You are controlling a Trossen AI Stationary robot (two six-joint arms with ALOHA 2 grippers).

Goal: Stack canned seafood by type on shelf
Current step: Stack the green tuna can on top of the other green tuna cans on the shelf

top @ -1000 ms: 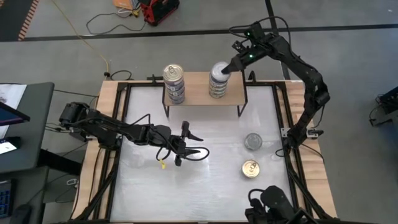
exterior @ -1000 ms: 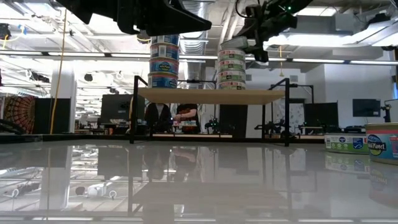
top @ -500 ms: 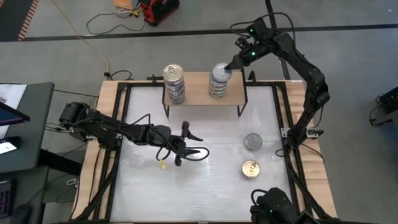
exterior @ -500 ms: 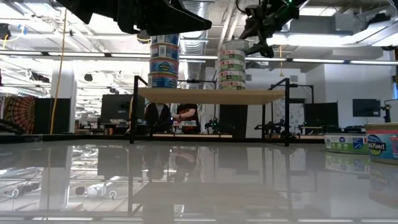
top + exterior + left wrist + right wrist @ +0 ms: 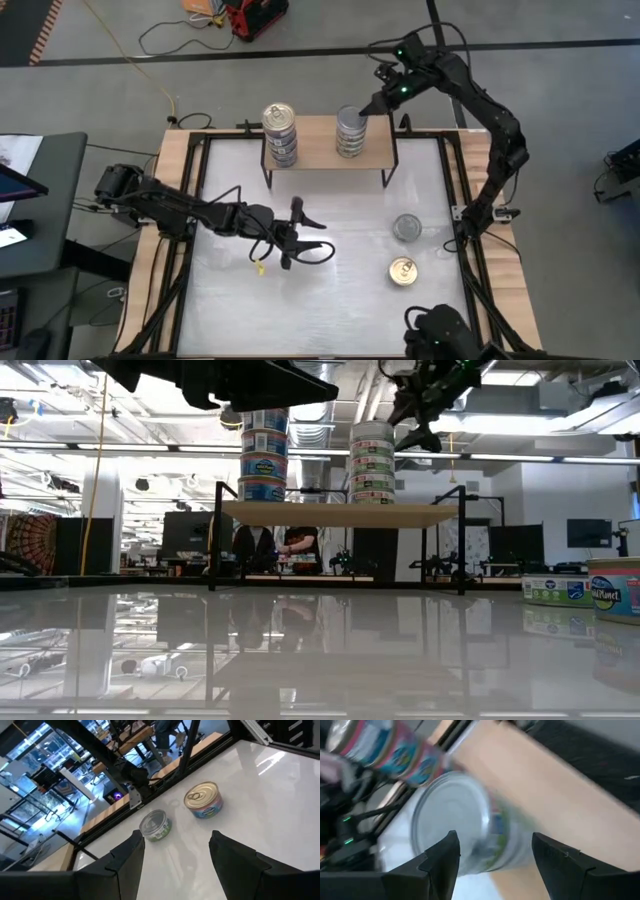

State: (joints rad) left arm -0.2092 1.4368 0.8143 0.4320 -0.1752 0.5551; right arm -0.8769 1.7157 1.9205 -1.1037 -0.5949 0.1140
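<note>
Open-plan robotics lab: exposed ceiling ducts, floor cables, distant workbenches.

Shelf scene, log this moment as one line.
right gripper: open, beside silver stack | left gripper: open, idle | loose cans: two

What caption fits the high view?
Right gripper open beside silver-topped tin stack on light-wood shelf; left gripper hovers mid-table.
</note>
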